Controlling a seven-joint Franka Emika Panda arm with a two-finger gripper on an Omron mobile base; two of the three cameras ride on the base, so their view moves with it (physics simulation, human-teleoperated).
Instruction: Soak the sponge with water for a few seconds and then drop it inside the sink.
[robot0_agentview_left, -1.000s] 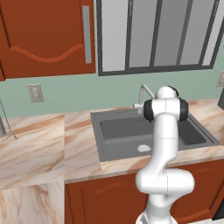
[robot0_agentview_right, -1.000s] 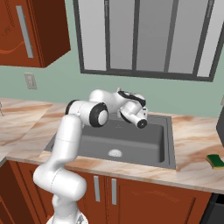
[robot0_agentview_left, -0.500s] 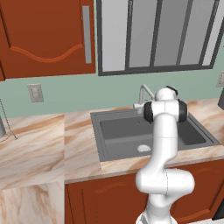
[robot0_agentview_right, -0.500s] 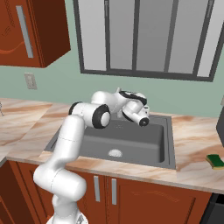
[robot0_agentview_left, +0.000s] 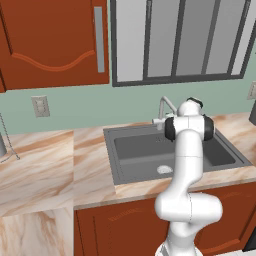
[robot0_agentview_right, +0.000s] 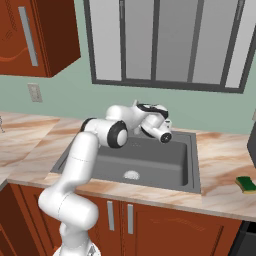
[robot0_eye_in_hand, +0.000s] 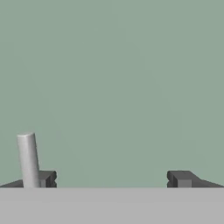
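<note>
The sponge (robot0_agentview_right: 246, 184), green with a yellow layer, lies on the counter to the right of the sink (robot0_agentview_right: 195, 160), far from the hand. The sink (robot0_agentview_left: 111, 155) is a dark grey basin with a round silver drain (robot0_agentview_right: 131, 175). My arm reaches over the basin to its back edge, with the hand up by the faucet (robot0_agentview_left: 164, 106). In the hand view my gripper (robot0_eye_in_hand: 113, 179) is open and faces the green wall. A light grey rod (robot0_eye_in_hand: 27, 159) stands just beside the left fingertip (robot0_eye_in_hand: 46, 178). Nothing sits between the fingers. The water is out of view.
Marble counter (robot0_agentview_left: 45, 165) runs to the left of the sink, with a wall socket (robot0_agentview_left: 39, 106) above it. Red-brown cabinets (robot0_agentview_left: 50, 40) hang at the upper left, and a window (robot0_agentview_right: 165, 42) sits behind the sink. A dark object (robot0_agentview_right: 251, 145) stands at the far right edge.
</note>
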